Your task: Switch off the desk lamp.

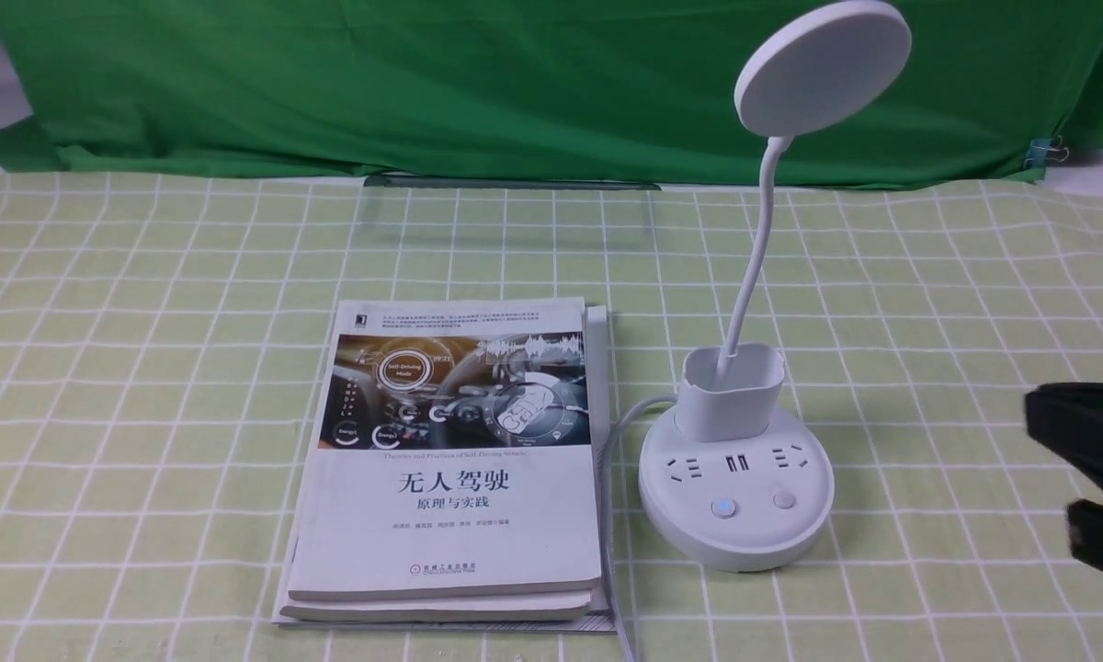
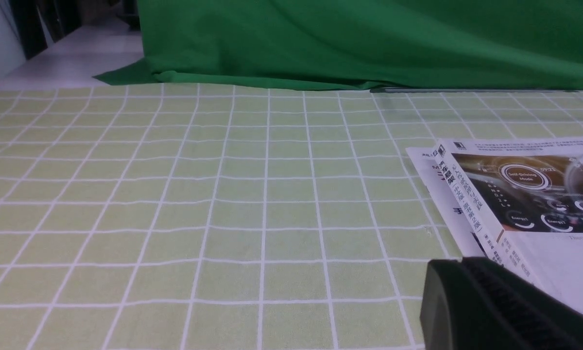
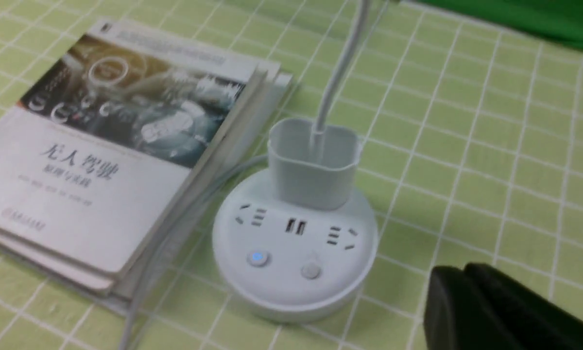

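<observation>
Standing on the light-green tabletop [image 1: 533, 230] with its white grid is the white desk lamp [image 1: 735, 496], to the right of a stack of paper books [image 1: 450, 533]. It's got a flat disc head [image 1: 823, 69], a thin bendy neck [image 1: 761, 248], a small white plastic cup holder [image 1: 731, 395] and a round socket base. One round button [image 1: 723, 507] glows blue; the other round button [image 1: 784, 500] is plain white.

Top cover's pretty readable: 无人驾驶, then 原理与实践, with "Theories and Practices of Self-Driving Vehicle" above in faint letters. The dashboard photo [image 1: 460, 391] says "Self-Driving Mode" and "Energy1", and China Machine Press (机械工业出版社) is at the bottom. The tiny blurb up top and the author line are too small for me to read properly.

Black right gripper [image 3: 454, 270] has its jaws pressed together, near the lamp base but apart from it. Black left gripper [image 2: 459, 262] has narrow, closed-up jaws too, over by the books. Both run off the edge of their wrist views, and the front view only catches bits of them. Right wrist view is kinda blurry and cuts off the lamp's head; the pale cable [image 1: 611, 515] runs out of frame beside the books.
</observation>
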`<move>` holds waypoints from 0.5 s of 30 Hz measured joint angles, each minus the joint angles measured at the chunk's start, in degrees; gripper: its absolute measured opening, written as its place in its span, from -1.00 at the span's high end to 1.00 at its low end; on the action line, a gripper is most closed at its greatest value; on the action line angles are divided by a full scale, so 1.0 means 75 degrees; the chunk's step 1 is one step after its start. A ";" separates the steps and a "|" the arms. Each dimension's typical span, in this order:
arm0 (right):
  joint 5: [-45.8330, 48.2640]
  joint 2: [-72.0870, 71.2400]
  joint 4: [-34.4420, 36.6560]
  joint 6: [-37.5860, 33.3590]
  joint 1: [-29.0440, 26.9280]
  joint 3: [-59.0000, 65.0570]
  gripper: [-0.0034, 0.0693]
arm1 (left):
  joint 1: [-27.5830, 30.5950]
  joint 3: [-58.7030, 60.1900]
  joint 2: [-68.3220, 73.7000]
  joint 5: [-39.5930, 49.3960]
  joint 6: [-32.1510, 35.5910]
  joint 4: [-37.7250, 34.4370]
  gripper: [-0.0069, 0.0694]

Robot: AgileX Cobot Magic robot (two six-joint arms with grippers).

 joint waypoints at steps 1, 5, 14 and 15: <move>-0.0371 -0.0562 -0.0007 -0.0058 -0.0278 0.0500 0.83 | 0.0000 0.0000 0.0000 0.0000 0.0000 0.0000 0.81; -0.1628 -0.2498 -0.0007 -0.0345 -0.1075 0.2269 0.84 | 0.0000 0.0000 0.0000 0.0000 0.0000 0.0003 0.81; -0.2401 -0.5350 -0.0016 -0.0779 -0.2079 0.4502 0.85 | 0.0000 0.0000 0.0000 0.0000 0.0000 0.0120 0.81; -0.2434 -0.5397 -0.0016 -0.0795 -0.2079 0.4521 0.85 | 0.0000 0.0000 0.0000 0.0000 0.0000 0.0140 0.81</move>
